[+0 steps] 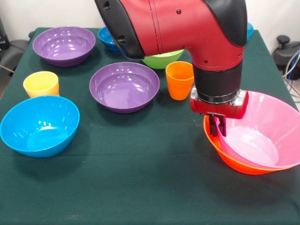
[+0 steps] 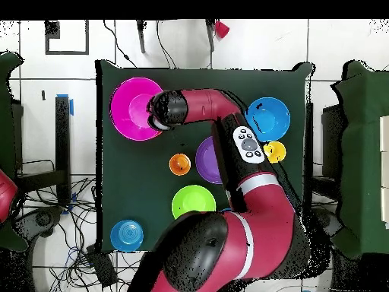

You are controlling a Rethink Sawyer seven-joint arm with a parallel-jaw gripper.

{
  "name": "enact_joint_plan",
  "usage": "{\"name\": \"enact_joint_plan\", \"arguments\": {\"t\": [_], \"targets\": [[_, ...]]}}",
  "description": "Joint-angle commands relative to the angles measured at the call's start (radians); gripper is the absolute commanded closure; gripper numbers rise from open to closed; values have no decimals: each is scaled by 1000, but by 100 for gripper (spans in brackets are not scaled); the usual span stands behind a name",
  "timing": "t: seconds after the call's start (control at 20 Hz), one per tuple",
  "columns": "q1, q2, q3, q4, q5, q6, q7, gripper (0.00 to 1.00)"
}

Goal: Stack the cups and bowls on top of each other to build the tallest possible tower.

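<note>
The large pink bowl [image 1: 269, 129] sits tilted inside the large orange bowl [image 1: 234, 161] at the right of the front view. My gripper [image 1: 217, 126] hangs at the pink bowl's left rim, with its fingers close together on that rim. In the overhead view the gripper [image 2: 156, 112] is at the pink bowl's [image 2: 128, 110] edge. Loose on the table are two purple bowls [image 1: 124, 86] [image 1: 64, 44], a light blue bowl [image 1: 40, 124], a yellow cup [image 1: 41, 83], an orange cup [image 1: 179, 79], and a green bowl [image 1: 161, 59] partly behind the arm.
A small dark-blue bowl [image 1: 107, 38] stands at the back, half hidden by the arm. A teal bowl [image 2: 126, 235] sits near the table corner by the robot's base. The dark green tablecloth [image 1: 140, 187] covers the table.
</note>
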State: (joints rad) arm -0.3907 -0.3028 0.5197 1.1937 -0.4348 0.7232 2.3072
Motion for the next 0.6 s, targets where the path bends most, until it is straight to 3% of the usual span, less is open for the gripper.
{"name": "enact_joint_plan", "arguments": {"t": [0.05,0.35,0.6], "targets": [[-57,161,-59,-85,-214,-37,-370,100],[-24,154,-111,-119,-240,2,-387,100],[9,136,-162,-151,-249,97,-405,100]]}}
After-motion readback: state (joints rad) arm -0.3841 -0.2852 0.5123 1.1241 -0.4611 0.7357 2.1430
